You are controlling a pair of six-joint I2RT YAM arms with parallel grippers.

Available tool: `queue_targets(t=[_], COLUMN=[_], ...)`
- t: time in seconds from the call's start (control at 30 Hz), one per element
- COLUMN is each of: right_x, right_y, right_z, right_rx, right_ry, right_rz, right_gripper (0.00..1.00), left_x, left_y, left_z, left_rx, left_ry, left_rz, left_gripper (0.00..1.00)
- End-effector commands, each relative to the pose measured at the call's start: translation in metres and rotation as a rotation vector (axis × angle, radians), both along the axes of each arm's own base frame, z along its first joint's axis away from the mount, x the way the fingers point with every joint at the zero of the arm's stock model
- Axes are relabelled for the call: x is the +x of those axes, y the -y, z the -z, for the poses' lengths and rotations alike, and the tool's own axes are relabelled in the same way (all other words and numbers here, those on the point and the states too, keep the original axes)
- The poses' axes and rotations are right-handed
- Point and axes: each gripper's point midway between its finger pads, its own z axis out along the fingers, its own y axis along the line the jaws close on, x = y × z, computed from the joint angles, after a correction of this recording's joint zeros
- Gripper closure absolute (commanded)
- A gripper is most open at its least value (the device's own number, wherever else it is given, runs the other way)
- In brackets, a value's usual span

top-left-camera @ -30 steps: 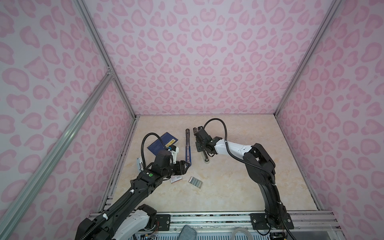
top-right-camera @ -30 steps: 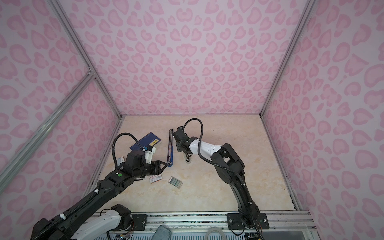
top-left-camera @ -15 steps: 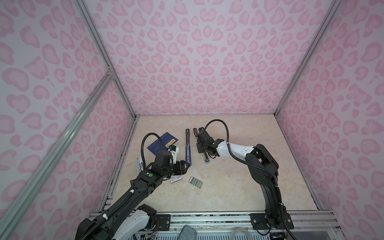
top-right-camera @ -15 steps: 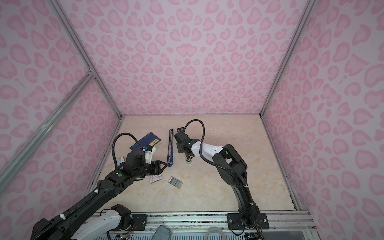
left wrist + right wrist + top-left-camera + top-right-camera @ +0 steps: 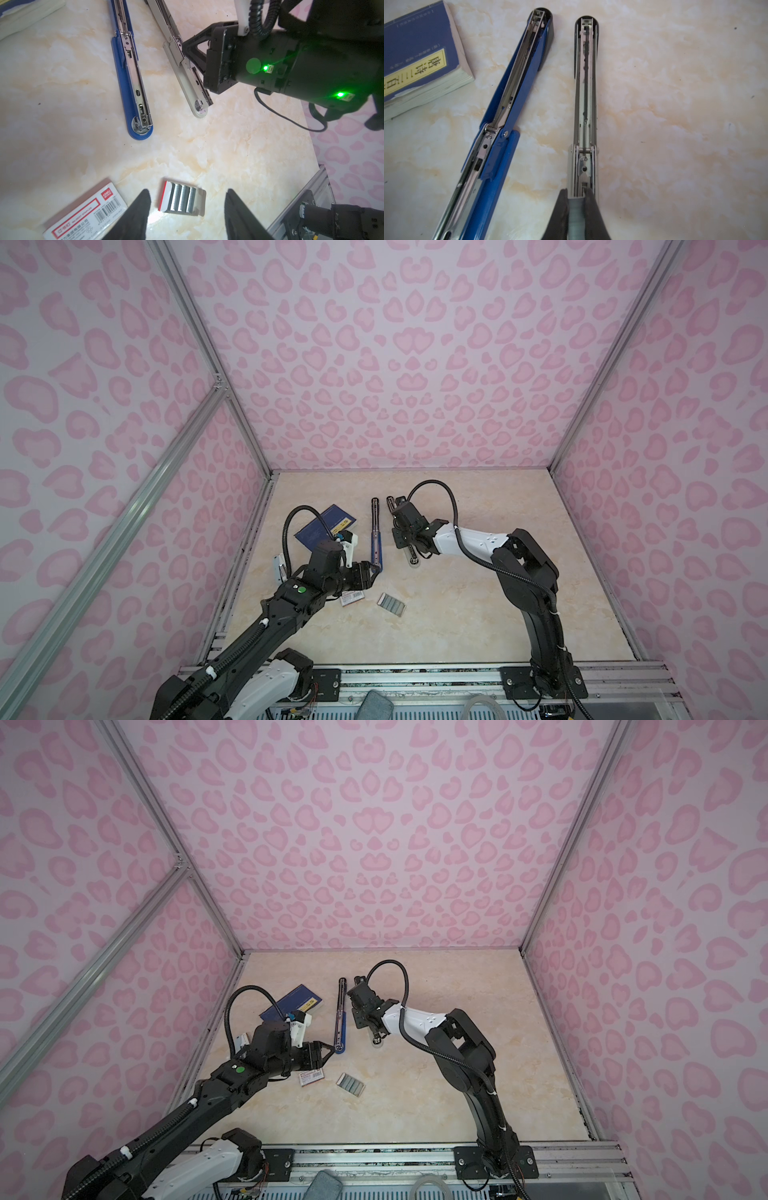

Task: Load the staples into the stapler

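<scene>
The right end effector (image 5: 576,195) is clenching a grey staple strip (image 5: 576,216) over the open channel of the grey stapler (image 5: 585,93). The left end effector (image 5: 187,194) is hovering released above the white tray of staples (image 5: 391,604) on the desk (image 5: 457,614), beside its sleeve (image 5: 87,214).

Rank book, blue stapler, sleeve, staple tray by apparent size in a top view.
1. book: largest area, a cable crossing it.
2. blue stapler: longer but thin.
3. sleeve and staple tray: look alike; sleeve partly hidden, so unranked.
</scene>
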Motion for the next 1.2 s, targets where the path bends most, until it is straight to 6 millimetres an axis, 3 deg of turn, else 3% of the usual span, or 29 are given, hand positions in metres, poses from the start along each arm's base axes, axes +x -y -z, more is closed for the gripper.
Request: queue_targets(t=[0.0,0.73,1.17], right_x=[0.005,0.010,0.015], right_y=[0.004,0.005,0.006], right_z=[-0.005,0.014,0.003], right_rx=[-0.023,-0.050,-0.043], right_ry=[0.025,-0.002,0.020], right_rz=[0.017,0.030,0.036], right_gripper=[0.92,0.92,0.92], left_x=[0.005,0.003,0.003], left_y=[0.002,0.001,0.001], left_z=[-0.006,-0.003,-0.001], left_rx=[-0.008,-0.002,-0.003], left_ry=[0.028,0.020,0.015], left_rz=[0.003,0.000,0.003], left_gripper=[0.40,0.40,0.40])
